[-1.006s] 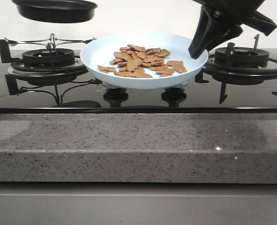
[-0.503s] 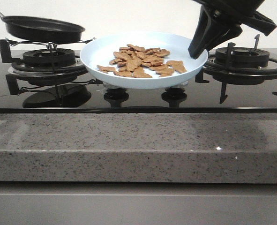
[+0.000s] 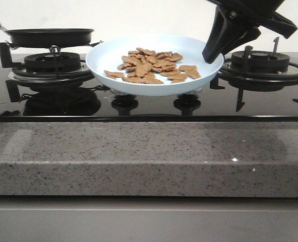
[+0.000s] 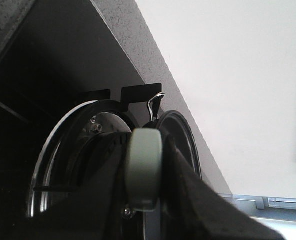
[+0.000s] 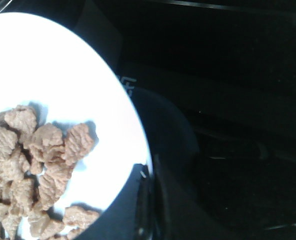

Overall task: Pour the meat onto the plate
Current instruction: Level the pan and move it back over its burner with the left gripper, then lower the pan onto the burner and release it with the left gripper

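The meat (image 3: 154, 65) is lying piled on the plate (image 3: 108, 55), whose rim is being grasped by the right gripper (image 3: 213, 56); the pan (image 3: 49, 36) handle is being clenched by the left jaws.

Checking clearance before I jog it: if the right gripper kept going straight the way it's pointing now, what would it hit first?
Most likely nothing new: the right gripper already sits at the plate rim, so the plate comes first, with the stove glass below.
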